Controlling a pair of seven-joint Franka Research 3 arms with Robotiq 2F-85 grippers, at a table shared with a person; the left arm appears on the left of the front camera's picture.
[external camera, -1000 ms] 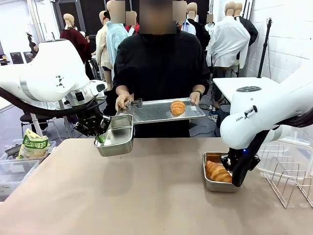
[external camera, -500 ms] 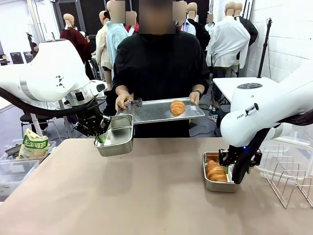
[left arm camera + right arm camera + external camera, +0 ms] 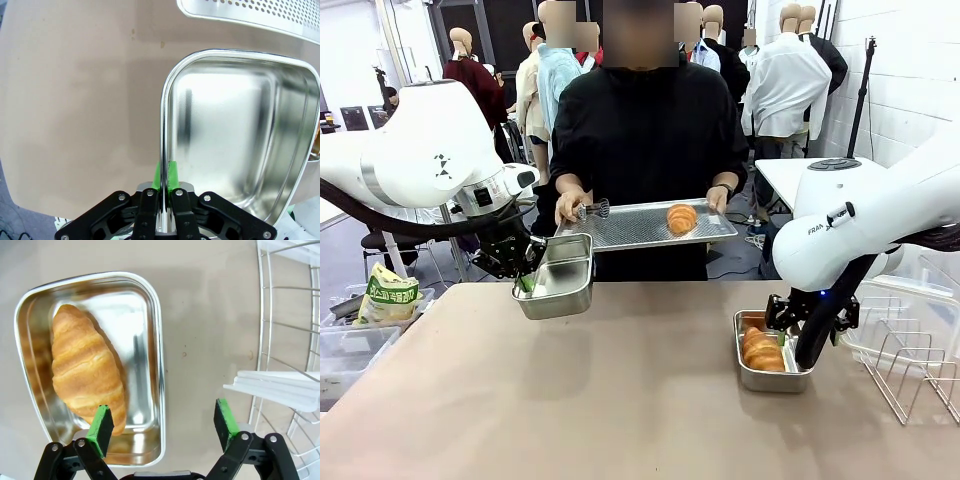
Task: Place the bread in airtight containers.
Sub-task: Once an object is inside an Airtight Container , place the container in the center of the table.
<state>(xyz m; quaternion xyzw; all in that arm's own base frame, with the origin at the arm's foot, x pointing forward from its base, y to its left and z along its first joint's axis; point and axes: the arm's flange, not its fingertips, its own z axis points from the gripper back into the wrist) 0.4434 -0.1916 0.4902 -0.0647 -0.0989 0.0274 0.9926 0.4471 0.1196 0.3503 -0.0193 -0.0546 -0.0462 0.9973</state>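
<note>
Cropped, covered and unreadable parts around two steel tins, one on the table and one held above it.

From the front, the right gripper point(image 3: 812, 345) stands at the right rim of the filled tin point(image 3: 770, 383) and covers that rim; its green fingertips can be made out. The tin's near wall hides the underside of the croissant point(image 3: 760, 350). From the right wrist, one green pad point(image 3: 101, 422) covers the croissant's near end. Right of the filled tin, the wire rack point(image 3: 287, 330) is cut by the picture's edge, as is a white flat piece point(image 3: 275, 387) in it, too partial to name. Well left of the filled tin, the rim of the empty tin point(image 3: 225, 140) hides the inner pad faces of the left gripper point(image 3: 165, 175), and the perforated tray point(image 3: 250, 12) runs off the top edge. The wire tool point(image 3: 596, 210) in the person's hand point(image 3: 568, 208) is too small to identify.
</note>
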